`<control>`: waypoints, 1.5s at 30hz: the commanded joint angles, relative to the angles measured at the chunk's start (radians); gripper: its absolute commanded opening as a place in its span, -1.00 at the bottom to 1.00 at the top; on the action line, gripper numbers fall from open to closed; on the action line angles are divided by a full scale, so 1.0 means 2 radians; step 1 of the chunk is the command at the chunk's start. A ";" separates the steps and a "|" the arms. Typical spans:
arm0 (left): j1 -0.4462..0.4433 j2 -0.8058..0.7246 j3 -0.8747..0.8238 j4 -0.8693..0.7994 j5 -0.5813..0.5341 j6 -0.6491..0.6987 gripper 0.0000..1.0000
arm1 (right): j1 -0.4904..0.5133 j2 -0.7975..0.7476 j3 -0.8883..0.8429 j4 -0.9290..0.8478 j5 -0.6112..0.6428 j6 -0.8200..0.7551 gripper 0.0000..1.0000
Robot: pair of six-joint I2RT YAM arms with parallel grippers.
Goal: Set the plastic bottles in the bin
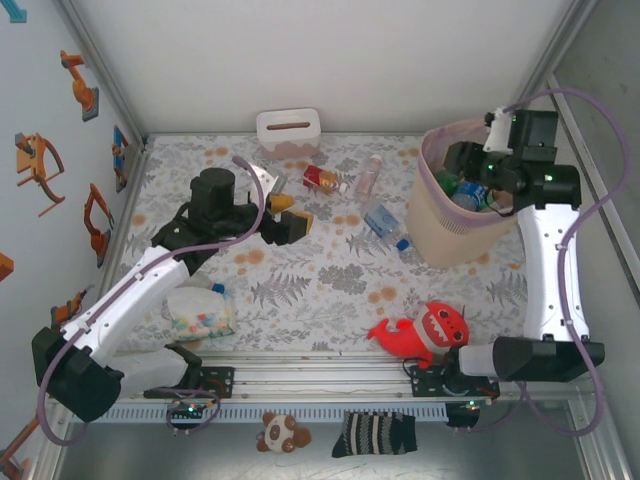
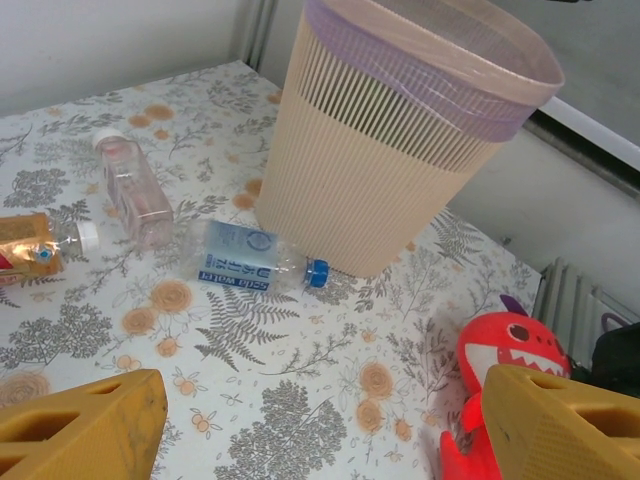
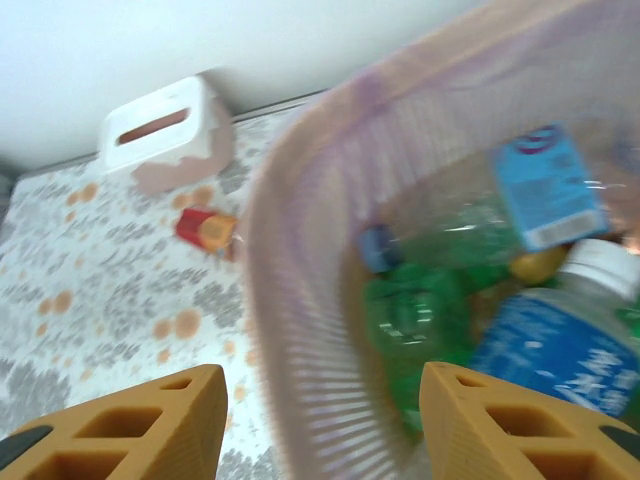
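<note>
Currently four lie on the table (image 1: pixel 300 290), left of the bin (image 1: pixel 455 215):
- blue-label bottle (image 2: pixel 240 262), blue cap pointing at the bin's base
- clear bottle (image 2: pixel 135 190), white cap toward the back wall
- red-label bottle (image 1: pixel 322 179), long axis roughly left-right
- another bottle with a blue cap, near the left arm

Label print is unreadable. More bottles (image 3: pixel 560 350) are inside the bin, count unclear. Left gripper (image 2: pixel 320 430) has jaws apart, empty, over the table. Right gripper (image 3: pixel 320 420) has jaws apart, empty, above the bin.

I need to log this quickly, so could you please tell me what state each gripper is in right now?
Left gripper: open, holding nothing.
Right gripper: open, empty, over the bin.
</note>
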 commanded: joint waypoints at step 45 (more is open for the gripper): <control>-0.003 -0.075 -0.048 -0.026 -0.074 -0.037 0.63 | 0.262 0.392 0.095 -0.033 0.294 -0.236 0.44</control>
